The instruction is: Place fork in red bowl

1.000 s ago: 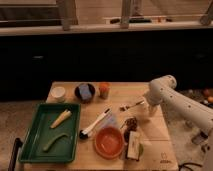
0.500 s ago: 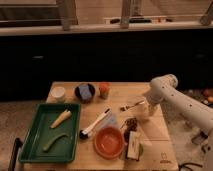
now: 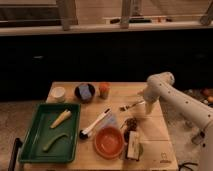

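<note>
The fork [image 3: 131, 105] is slender, with a pale handle and a darker end pointing left. It lies at the right middle of the wooden table [image 3: 117, 95]. The gripper [image 3: 142, 107], at the end of the white arm [image 3: 161, 84] that comes in from the right, is right at the fork's handle end. I cannot tell whether it touches the fork. The orange-red bowl [image 3: 109, 141] stands near the table's front edge, left of and below the gripper, and holds nothing.
A green tray [image 3: 30, 145] at the front left holds two pale pieces. A white cup [image 3: 58, 93], a dark bowl with something blue [image 3: 85, 92] and an orange can [image 3: 104, 90] stand along the back. A white-handled utensil [image 3: 96, 124], a dark lump [image 3: 132, 122] and a packet [image 3: 134, 146] lie around the bowl.
</note>
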`<state>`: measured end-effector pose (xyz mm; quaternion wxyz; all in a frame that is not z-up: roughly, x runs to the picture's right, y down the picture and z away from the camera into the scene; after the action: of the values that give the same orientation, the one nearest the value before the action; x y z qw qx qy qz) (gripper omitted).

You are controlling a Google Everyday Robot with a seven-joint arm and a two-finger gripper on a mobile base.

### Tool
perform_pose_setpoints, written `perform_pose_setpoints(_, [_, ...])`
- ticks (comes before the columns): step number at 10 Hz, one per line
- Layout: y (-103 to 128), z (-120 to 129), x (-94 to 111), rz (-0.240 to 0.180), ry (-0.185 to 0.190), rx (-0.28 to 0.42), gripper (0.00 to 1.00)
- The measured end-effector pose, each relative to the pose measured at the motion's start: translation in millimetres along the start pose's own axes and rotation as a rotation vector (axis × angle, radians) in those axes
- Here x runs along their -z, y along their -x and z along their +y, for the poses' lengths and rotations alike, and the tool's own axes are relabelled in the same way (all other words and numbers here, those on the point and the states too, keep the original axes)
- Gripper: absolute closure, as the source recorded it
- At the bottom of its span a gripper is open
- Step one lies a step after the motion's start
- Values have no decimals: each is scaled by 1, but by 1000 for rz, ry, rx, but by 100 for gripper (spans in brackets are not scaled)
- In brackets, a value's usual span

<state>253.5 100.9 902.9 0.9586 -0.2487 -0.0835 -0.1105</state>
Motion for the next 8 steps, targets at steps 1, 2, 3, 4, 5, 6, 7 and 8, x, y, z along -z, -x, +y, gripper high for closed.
perform_pose_setpoints(1, [6,-2,-2,-10,6,21,20])
perform_pose_setpoints(2, [14,-4,-6,-17,13,38,20])
perform_pose_setpoints(3, [19,-5,-9,-22,21,52,20])
perform_pose_setpoints(4, [28,-8,-14,-29,31,75,20])
perform_pose_setpoints(5, [33,-8,-17,-33,40,87,20])
perform_pose_setpoints(6, [37,-9,-20,-36,49,99,20])
perform_pose_setpoints(7, [41,-11,-24,-39,55,110,20])
perform_pose_setpoints(8, [43,-13,-26,-42,64,117,20])
